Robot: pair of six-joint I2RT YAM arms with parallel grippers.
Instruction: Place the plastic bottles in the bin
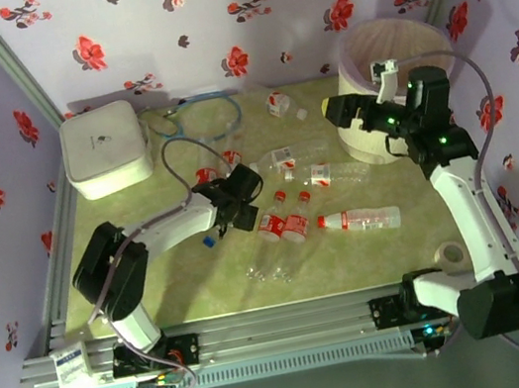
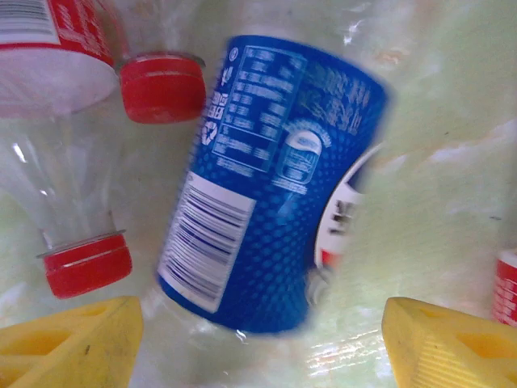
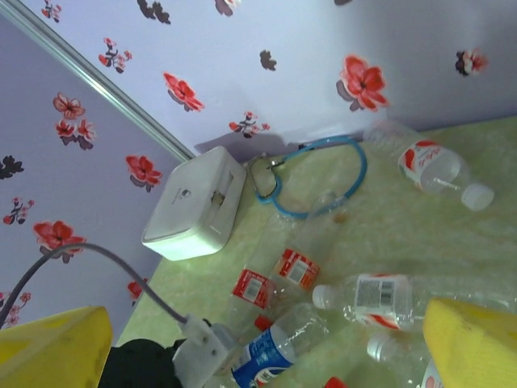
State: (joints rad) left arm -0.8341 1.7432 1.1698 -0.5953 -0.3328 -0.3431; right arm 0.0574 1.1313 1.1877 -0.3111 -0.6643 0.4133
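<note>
Here the blue-labelled bottle (image 2: 266,186) is seen lying on its side on the counter (image 1: 186,292), left of centre, with the left pincer (image 2: 258,347) set over it. The pincer is held open, one yellow finger on each side of the bottle's lower end, and no contact is seen. As that view is blurred, this is probably a grasp being lined up rather than one already made. Two red-capped bottles (image 2: 56,162) are laid just beside the blue-labelled one, and one cap is placed near a finger, so little spare room is left on that side. Bare counter is offered on the other.

The other plastic bottles (image 1: 289,221) are scattered across the middle of the counter, with one (image 1: 279,102) set apart near the back wall. The bin (image 1: 371,139) is stood in the far right corner, well apart from the blue-labelled bottle. The right pincer (image 1: 338,112) is held at the bin's near left side, jaws wide with nothing between them, and is judged to be kept clear of the other arm's work.

A carry to the bin would have to be made over the scattered bottles, and the approach is narrowed by the right arm beside the rim. The counter is closed in by floral walls on three sides and by a metal rail at the near edge. A white box (image 1: 106,149) and a blue cable loop (image 1: 200,114) are kept at the far left, off that route.
</note>
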